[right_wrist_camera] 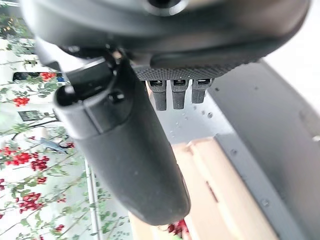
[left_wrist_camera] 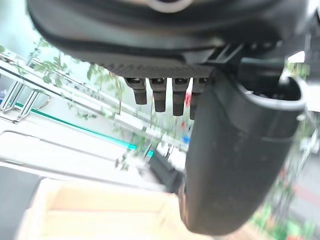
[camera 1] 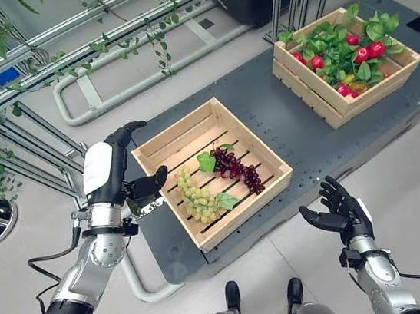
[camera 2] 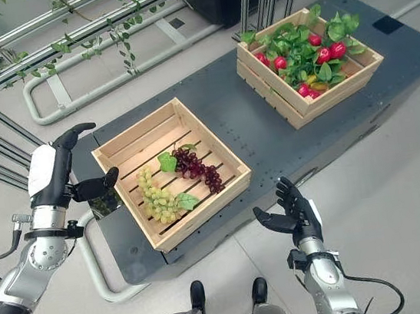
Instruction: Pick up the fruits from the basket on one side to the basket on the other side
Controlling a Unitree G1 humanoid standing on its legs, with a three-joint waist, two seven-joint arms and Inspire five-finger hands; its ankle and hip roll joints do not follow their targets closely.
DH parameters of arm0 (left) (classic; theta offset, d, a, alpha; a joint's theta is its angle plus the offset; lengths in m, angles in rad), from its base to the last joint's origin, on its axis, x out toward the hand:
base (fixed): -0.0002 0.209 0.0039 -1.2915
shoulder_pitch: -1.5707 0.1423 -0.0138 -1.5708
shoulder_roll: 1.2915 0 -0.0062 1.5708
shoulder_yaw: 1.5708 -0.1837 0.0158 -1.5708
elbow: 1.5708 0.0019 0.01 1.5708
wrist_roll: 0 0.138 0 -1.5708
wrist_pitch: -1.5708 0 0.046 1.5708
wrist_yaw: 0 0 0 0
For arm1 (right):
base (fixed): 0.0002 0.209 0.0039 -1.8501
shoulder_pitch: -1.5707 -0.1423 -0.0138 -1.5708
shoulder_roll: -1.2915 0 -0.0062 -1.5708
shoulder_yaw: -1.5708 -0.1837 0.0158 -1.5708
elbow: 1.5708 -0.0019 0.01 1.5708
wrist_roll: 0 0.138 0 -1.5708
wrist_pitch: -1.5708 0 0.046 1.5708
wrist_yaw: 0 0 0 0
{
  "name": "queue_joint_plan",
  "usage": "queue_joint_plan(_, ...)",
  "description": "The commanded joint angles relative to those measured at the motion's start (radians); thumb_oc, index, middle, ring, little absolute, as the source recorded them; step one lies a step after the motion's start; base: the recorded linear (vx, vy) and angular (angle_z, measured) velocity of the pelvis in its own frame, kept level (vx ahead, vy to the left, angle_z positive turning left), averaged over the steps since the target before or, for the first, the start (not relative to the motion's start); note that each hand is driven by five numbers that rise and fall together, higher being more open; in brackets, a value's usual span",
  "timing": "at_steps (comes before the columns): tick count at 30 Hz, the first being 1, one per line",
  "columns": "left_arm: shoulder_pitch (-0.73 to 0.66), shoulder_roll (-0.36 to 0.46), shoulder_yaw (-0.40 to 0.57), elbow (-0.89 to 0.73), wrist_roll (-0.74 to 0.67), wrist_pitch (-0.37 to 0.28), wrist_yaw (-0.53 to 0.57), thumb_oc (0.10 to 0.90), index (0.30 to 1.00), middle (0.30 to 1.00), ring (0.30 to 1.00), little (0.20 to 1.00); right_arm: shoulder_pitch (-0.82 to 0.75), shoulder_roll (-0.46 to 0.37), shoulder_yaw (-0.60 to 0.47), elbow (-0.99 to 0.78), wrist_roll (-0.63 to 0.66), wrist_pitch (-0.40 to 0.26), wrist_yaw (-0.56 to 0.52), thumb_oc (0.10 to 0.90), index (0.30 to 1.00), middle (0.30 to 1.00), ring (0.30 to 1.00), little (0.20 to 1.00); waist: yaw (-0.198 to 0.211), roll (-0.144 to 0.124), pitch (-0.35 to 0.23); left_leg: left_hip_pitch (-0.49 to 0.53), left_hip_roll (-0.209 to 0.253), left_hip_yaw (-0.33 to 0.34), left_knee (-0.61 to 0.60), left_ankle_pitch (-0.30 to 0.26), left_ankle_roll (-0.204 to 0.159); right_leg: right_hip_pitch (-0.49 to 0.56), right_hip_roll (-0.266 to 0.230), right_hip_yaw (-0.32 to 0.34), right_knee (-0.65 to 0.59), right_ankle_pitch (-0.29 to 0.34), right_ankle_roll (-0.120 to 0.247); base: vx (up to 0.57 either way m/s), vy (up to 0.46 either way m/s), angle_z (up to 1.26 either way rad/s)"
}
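A near wooden crate (camera 1: 272, 189) on the dark platform holds a green grape bunch (camera 1: 197, 197) and a purple grape bunch (camera 1: 236, 167). A far crate (camera 1: 319, 100) at the right is packed with leaves and red fruits (camera 1: 360, 53). My left hand (camera 1: 116, 169) hangs open beside the near crate's left rim, thumb (camera 1: 151, 182) pointing toward it, holding nothing. My right hand (camera 1: 342, 209) is open and empty, off the platform's front edge, below the near crate's right corner. In its wrist view the left hand (left_wrist_camera: 235, 150) shows straight fingers against the vines and metal frame.
The dark platform (camera 1: 284, 128) carries both crates, with a bare strip between them. A metal frame with trailing vines (camera 1: 63, 44) runs along the back left. A grey tube rail (camera 1: 146, 285) curves round the platform's front left corner.
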Motion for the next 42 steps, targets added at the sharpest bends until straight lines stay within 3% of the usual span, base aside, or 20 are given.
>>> queue_joint_plan(1, -0.248, 0.089, -0.018, 0.061, 0.027, -0.028, 0.073, 0.800, 0.900, 0.900, 0.900, 0.900, -0.146, -0.096, 0.047, -0.088, 0.061, -0.088, 0.062, 0.800, 0.900, 0.900, 0.900, 0.900, -0.031, -0.038, 0.082, -0.109, -0.011, 0.047, 0.229, -0.122, -0.016, -0.087, -0.059, 0.031, 0.247, -0.145, -0.042, -0.19, 0.079, -0.07)
queue_joint_plan(3, -0.297, 0.104, -0.047, 0.082, 0.036, -0.019, 0.079, 0.800, 0.900, 0.900, 0.900, 0.900, -0.177, -0.116, 0.053, -0.094, 0.081, -0.091, 0.074, 0.800, 0.900, 0.900, 0.900, 0.900, -0.033, -0.043, 0.107, -0.151, -0.008, 0.058, 0.280, -0.133, -0.013, -0.134, -0.065, 0.035, 0.303, -0.155, -0.045, -0.19, 0.037, -0.08)
queue_joint_plan(4, -0.378, 0.129, -0.096, 0.112, 0.046, -0.010, 0.082, 0.800, 0.900, 0.900, 0.900, 0.900, -0.223, -0.134, 0.065, -0.101, 0.104, -0.095, 0.078, 0.800, 0.900, 0.900, 0.900, 0.900, -0.037, -0.055, 0.140, -0.217, 0.002, 0.073, 0.366, -0.156, -0.008, -0.204, -0.075, 0.042, 0.393, -0.175, -0.050, -0.21, 0.021, -0.09)
queue_joint_plan(9, -0.523, 0.162, -0.178, 0.147, 0.089, 0.032, 0.103, 0.800, 0.900, 0.900, 0.900, 0.900, -0.306, -0.154, 0.075, -0.143, 0.123, -0.044, 0.071, 0.800, 0.900, 0.900, 0.900, 0.900, -0.046, -0.081, 0.190, -0.354, 0.024, 0.082, 0.533, -0.214, 0.008, -0.356, -0.095, 0.058, 0.580, -0.223, -0.055, -0.10, 0.032, 0.01)
queue_joint_plan(18, -0.674, 0.231, -0.275, 0.159, 0.125, 0.149, 0.034, 0.800, 0.900, 0.900, 0.900, 0.900, -0.359, -0.193, 0.070, -0.167, 0.107, 0.010, 0.059, 0.800, 0.900, 0.900, 0.900, 0.900, -0.067, -0.082, 0.217, -0.525, 0.055, 0.095, 0.634, -0.238, 0.016, -0.546, -0.097, 0.091, 0.694, -0.235, -0.052, -0.04, 0.065, -0.04)
queue_joint_plan(22, -0.708, 0.262, -0.311, 0.157, 0.140, 0.184, -0.020, 0.800, 0.900, 0.900, 0.900, 0.900, -0.367, -0.204, 0.072, -0.159, 0.113, 0.005, 0.055, 0.800, 0.900, 0.900, 0.900, 0.900, -0.065, -0.081, 0.217, -0.540, 0.054, 0.097, 0.629, -0.234, 0.016, -0.567, -0.093, 0.095, 0.691, -0.228, -0.046, -0.01, 0.015, 0.00)
queue_joint_plan(31, -0.787, 0.346, -0.389, 0.076, 0.112, 0.270, -0.275, 0.800, 0.900, 0.900, 0.900, 0.900, -0.373, -0.226, 0.077, -0.165, 0.125, -0.007, 0.050, 0.800, 0.900, 0.900, 0.900, 0.900, -0.053, -0.073, 0.217, -0.555, 0.050, 0.105, 0.609, -0.223, 0.015, -0.586, -0.096, 0.089, 0.667, -0.209, -0.034, -0.01, 0.006, -0.01)
queue_joint_plan(35, -0.803, 0.363, -0.397, 0.054, 0.112, 0.262, -0.374, 0.800, 0.900, 0.900, 0.900, 0.900, -0.370, -0.227, 0.076, -0.163, 0.128, -0.010, 0.042, 0.800, 0.900, 0.900, 0.900, 0.900, -0.046, -0.069, 0.217, -0.552, 0.050, 0.106, 0.603, -0.221, 0.015, -0.580, -0.100, 0.079, 0.659, -0.206, -0.032, 0.00, -0.001, 0.01)
queue_joint_plan(42, -0.825, 0.386, -0.405, -0.025, 0.078, 0.280, -0.642, 0.800, 0.900, 0.900, 0.900, 0.900, -0.334, -0.217, 0.061, -0.170, 0.120, -0.016, 0.050, 0.800, 0.900, 0.900, 0.900, 0.900, -0.039, -0.066, 0.217, -0.551, 0.050, 0.108, 0.592, -0.218, 0.024, -0.582, -0.105, 0.068, 0.651, -0.197, -0.027, 0.00, 0.000, 0.00)
